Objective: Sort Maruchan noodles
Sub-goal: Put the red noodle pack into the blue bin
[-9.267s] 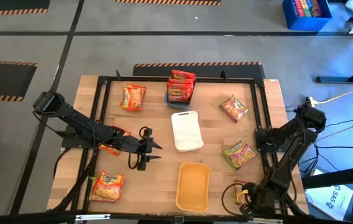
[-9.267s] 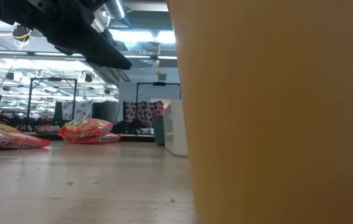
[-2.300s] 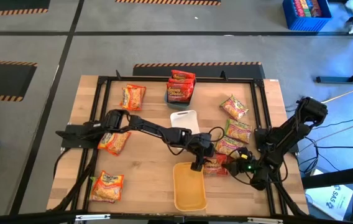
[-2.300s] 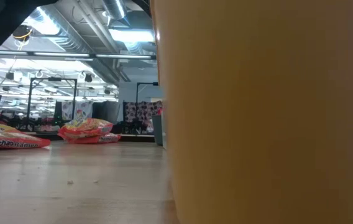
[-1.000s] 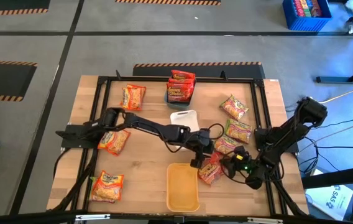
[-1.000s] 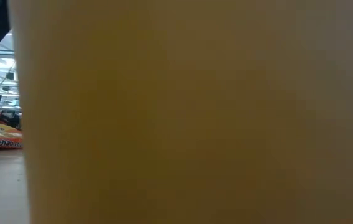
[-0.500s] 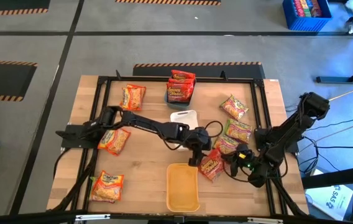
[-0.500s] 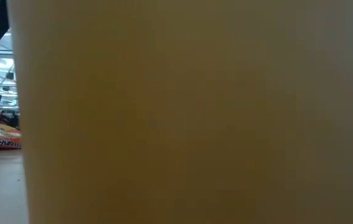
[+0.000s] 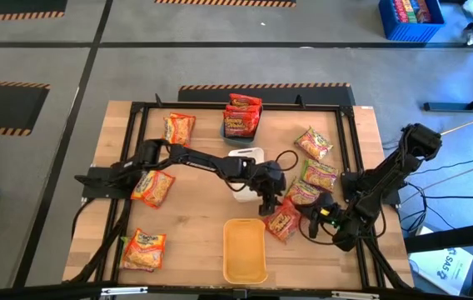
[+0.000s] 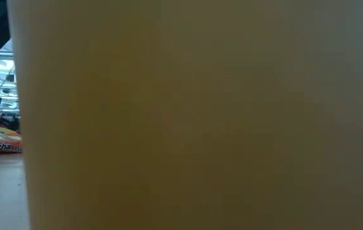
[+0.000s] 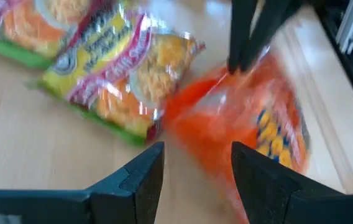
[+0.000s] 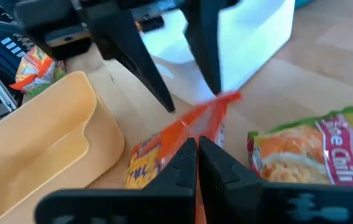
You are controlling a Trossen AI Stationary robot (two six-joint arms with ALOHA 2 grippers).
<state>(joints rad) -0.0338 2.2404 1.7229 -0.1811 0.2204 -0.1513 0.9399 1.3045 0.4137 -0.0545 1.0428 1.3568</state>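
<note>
Packet [image 9: 282,222] in right gripper [image 9: 301,218]

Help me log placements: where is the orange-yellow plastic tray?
In the high view, the orange-yellow plastic tray sits at the table's near edge, centre, just beside the red crinkly ramen packet.

An orange noodle packet [image 9: 282,222] is pinched at one corner between the shut fingers of the right gripper [image 12: 196,148]. It tilts up off the table. The left gripper [image 11: 195,168] has its fingers spread just above the packet's other edge, not touching it. A green-and-yellow packet [image 11: 117,68] lies flat just beside those spread fingers. More packets lie flat, well apart from both grippers: one green-and-red [image 9: 320,175], one by the far rail [image 9: 313,143], three orange ones [image 9: 178,130] [image 9: 151,188] [image 9: 143,249], and red ones piled up [image 9: 242,116].
</note>
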